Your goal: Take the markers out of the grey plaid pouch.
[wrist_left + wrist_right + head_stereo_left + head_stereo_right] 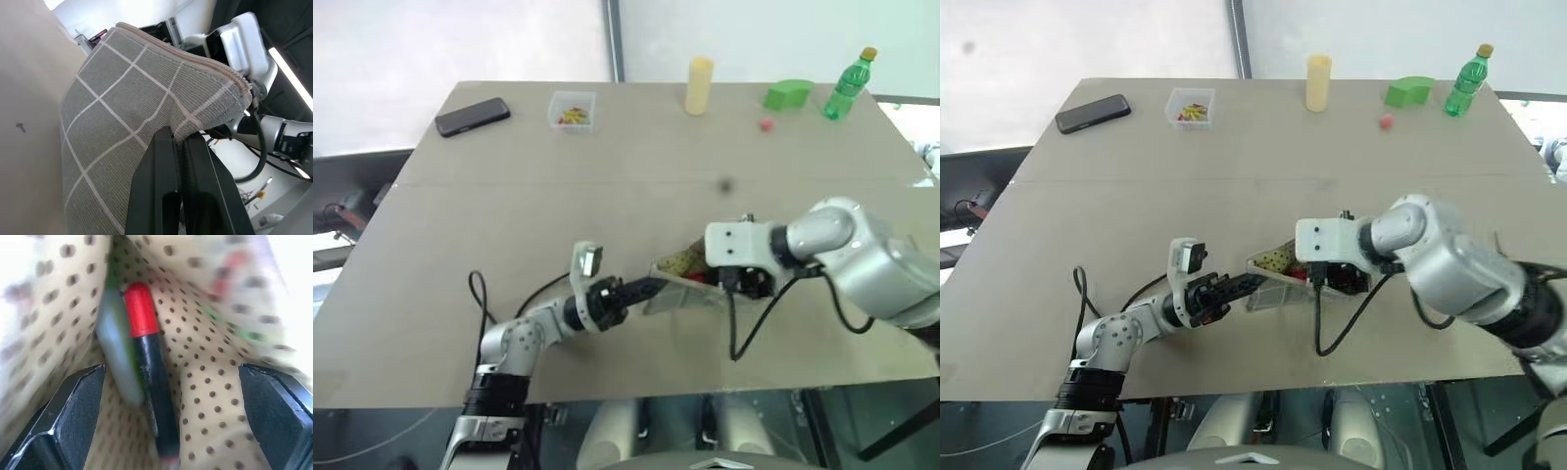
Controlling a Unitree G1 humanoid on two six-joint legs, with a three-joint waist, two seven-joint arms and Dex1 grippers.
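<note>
The grey plaid pouch (677, 294) is held up off the table's middle, its mouth open toward my right arm. My left gripper (180, 142) is shut on the pouch's fabric edge (127, 107), near the zip. My right gripper (171, 372) is open inside the pouch mouth, against the yellowish dotted lining (215, 396). Between its fingers lie the markers: a red one with a black barrel (146, 338) and a light green one (116, 352) beside it. Neither finger touches them. A bit of red (695, 278) shows at the pouch mouth in the left eye view.
Along the table's far edge stand a black phone (473, 117), a small clear box of coloured bits (574, 110), a yellow cylinder (699, 85), a green block (788, 94), a green bottle (849, 85) and a small red ball (767, 124).
</note>
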